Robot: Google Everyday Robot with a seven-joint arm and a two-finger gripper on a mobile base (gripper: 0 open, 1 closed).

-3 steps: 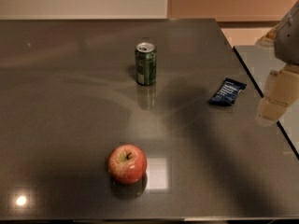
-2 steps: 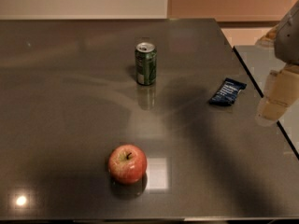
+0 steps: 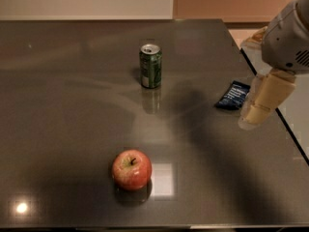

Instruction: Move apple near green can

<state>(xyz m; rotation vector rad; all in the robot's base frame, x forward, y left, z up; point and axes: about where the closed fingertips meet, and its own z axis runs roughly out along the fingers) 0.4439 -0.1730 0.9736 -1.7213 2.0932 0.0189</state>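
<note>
- Jaws of the gripper (image 3: 251,116): they are wide apart. They appear as two pale beige fingers pointing down and to the left.
- The gripper hangs at the right side of the view, over the right edge of the table (image 3: 58,105). It is carried by a pale grey arm (image 3: 288,35) that comes in from the top right corner.
- The apple (image 3: 131,169) is red with yellowish patches and a short dark stem. It sits upright near the front of the table, a little left of centre, well apart from the gripper, and nothing touches it.
- The green can (image 3: 150,65) stands upright toward the back of the table, its silver top showing. It is well apart from the apple, with bare table between the two.
- A dark blue snack packet (image 3: 231,95) lies flat near the right edge of the table, between the green can and the gripper. The gripper overlaps its right end in the view, and whether they touch cannot be told.
- The table is dark and glossy. It mirrors the green can just in front of it and shows a pale square reflection beside the apple.
- A pale wall (image 3: 87,1) runs behind the table on the left.
</note>
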